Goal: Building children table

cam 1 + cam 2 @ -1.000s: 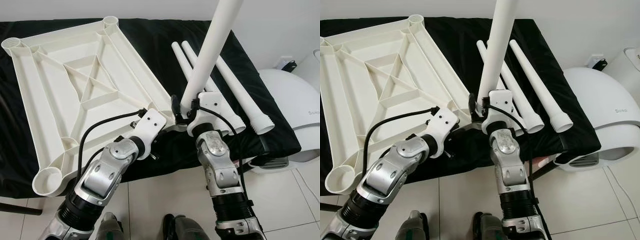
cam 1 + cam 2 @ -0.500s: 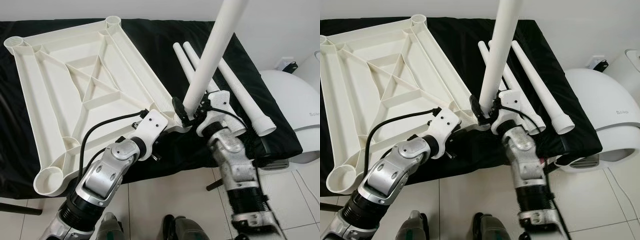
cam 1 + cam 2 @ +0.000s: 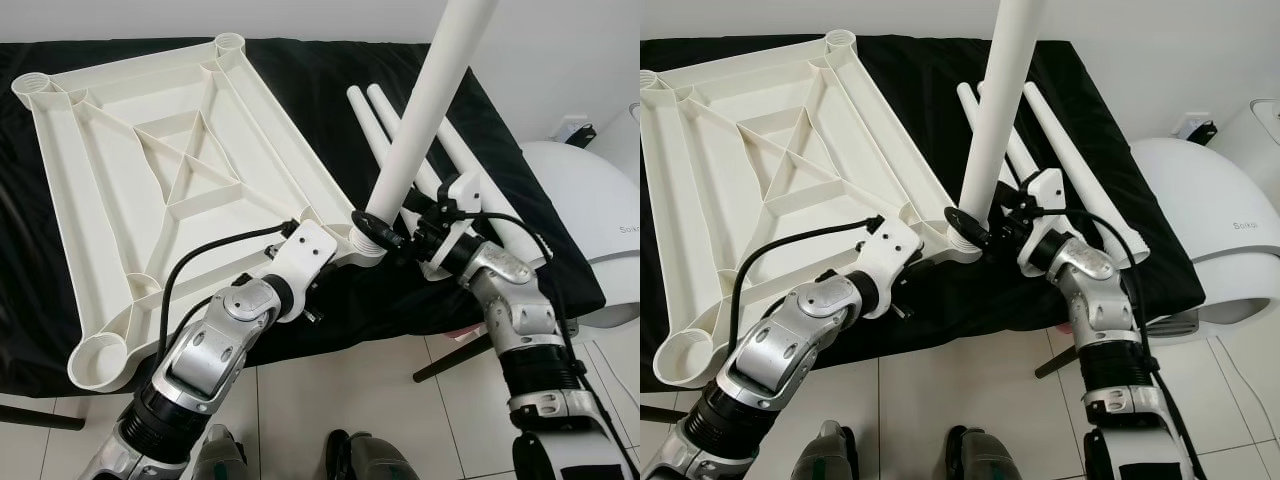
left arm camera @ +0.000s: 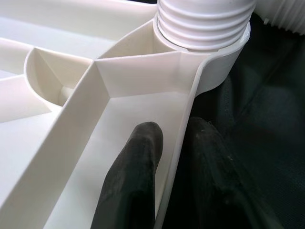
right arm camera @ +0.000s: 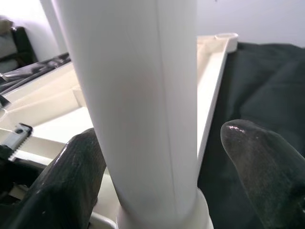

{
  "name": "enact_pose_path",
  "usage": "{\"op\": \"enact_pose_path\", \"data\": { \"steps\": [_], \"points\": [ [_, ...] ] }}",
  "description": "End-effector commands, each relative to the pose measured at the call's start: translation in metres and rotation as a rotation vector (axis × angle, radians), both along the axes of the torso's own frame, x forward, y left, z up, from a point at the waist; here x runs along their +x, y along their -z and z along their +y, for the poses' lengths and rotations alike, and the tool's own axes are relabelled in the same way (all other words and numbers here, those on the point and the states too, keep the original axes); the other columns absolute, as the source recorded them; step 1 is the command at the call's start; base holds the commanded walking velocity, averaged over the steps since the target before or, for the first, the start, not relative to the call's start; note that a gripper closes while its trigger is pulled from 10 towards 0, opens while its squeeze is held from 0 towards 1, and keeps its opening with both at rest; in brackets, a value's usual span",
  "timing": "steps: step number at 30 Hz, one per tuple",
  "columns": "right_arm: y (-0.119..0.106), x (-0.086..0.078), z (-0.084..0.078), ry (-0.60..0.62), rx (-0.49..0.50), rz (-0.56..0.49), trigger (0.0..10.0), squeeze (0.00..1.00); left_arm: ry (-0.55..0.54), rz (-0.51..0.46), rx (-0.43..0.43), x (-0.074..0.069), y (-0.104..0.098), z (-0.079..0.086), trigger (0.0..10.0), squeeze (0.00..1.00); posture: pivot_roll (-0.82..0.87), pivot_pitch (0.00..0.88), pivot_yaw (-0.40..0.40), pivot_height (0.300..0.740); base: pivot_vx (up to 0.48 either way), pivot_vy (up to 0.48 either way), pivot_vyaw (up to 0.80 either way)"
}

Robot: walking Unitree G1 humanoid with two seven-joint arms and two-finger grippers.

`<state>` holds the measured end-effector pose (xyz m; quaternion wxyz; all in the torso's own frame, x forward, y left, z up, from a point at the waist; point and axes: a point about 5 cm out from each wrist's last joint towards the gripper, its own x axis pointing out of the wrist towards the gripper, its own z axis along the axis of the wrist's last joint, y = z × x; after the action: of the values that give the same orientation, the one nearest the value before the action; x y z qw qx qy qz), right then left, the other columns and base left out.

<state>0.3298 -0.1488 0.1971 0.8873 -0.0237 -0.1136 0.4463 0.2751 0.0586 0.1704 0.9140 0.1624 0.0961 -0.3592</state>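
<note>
The leg (image 3: 425,120) stands nearly upright in the corner socket (image 3: 368,238) of the upturned top (image 3: 150,190), at about 5 o'clock on that frame, its threaded foot seated in the ring. Over the last second the right arm has swung its elbow out toward 4 o'clock, so the wrist has rolled around the leg's base, and that reads as a screwing turn. The leg itself has kept its lean, so it looks to be winding down into the thread, not lifting out.

In the right wrist view the right hand (image 5: 157,171) brackets the leg: one finger is against it, the other stands off with a gap, so that's a loose grip, likely between turns. The left hand (image 4: 174,162) is clamped on the top's rim just beside the socket, one finger inside the wall and one outside, bracing it.

Three more legs (image 3: 470,180) lie at 3 o'clock on the black-draped tabletop (image 3: 300,75), so this looks like the first of four
</note>
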Motion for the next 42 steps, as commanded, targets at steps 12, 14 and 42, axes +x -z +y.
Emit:
{"op": "enact_pose_path", "data": {
  "steps": [12, 14, 42],
  "points": [
    [0.0, 0.011, -0.021, -0.186, -0.128, 0.023, 10.0, 0.0, 0.075, -0.01, -0.013, -0.005, -0.004, -0.01, 10.0, 0.0, 0.04, 0.136, -0.047, 0.74, 0.0, 0.0, 0.0],
    [-0.001, 0.012, -0.021, -0.19, -0.137, 0.018, 10.0, 0.0, 0.075, -0.011, -0.012, -0.005, -0.004, -0.01, 10.0, 0.0, 0.05, 0.137, -0.044, 0.74, 0.0, 0.0, 0.0],
    [0.002, 0.019, -0.008, -0.308, -0.164, 0.008, 0.0, 0.0, 0.057, -0.012, -0.01, -0.005, -0.006, -0.007, 10.0, 0.0, 0.06, 0.161, -0.05, 0.74, 0.0, 0.0, 0.0]
  ]
}}
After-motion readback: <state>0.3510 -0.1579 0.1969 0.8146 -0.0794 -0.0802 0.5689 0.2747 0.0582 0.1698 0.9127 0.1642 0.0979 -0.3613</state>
